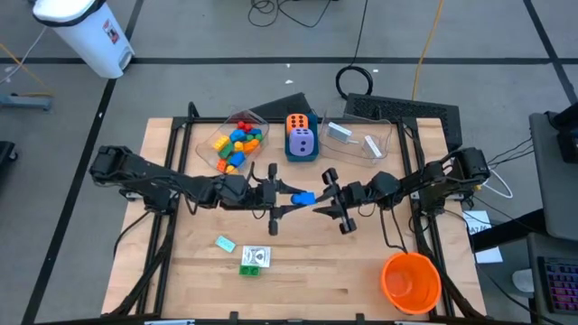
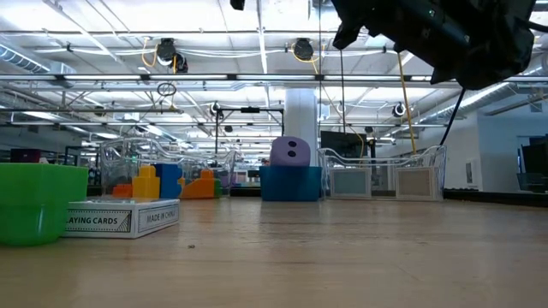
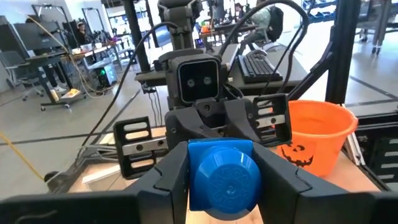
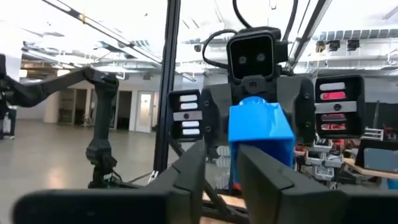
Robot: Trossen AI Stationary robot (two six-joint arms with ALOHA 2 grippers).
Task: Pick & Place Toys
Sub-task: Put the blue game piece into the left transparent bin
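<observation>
A blue brick hangs in the air over the table's middle, between my two grippers, which face each other. My left gripper comes from the left and is shut on the brick. My right gripper comes from the right, its fingers slightly apart at the brick's other end; a gap shows beside one finger. More bricks lie in a clear tub. An orange die and a purple die sit in a blue box. A card box with a green brick lies near the front. My left gripper pinches the blue brick's two opposite sides between its two fingers. The fingers come level from the table's left. The brick is lifted clear of the table, its round stud toward the wrist. I cannot tell whether my right gripper touches the brick.
A clear tub with white cards stands at the far right. The big orange cup stands at the near right corner. A small green card lies left of the card box. Bare wood lies between the front objects and the cup.
</observation>
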